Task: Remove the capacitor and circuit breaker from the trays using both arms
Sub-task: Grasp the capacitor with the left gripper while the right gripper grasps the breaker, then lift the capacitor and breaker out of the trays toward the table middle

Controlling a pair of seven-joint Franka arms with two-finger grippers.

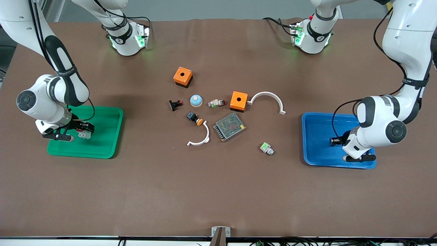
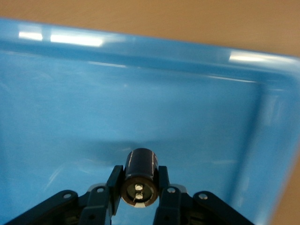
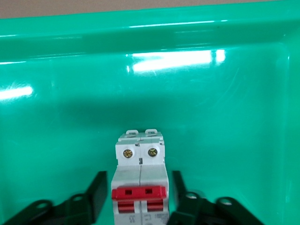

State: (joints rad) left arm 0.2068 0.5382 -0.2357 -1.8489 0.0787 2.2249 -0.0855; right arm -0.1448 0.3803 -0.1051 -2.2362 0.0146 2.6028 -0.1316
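Both arms are glossy white with rounded joints, dark grey end caps and black bands bearing small white lettering. Thin black cables run along them. The 2 bases glow green. Each gripper has 2 black fingers with round screw holes.

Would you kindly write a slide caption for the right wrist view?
Right gripper open around the upright breaker in the green tray.
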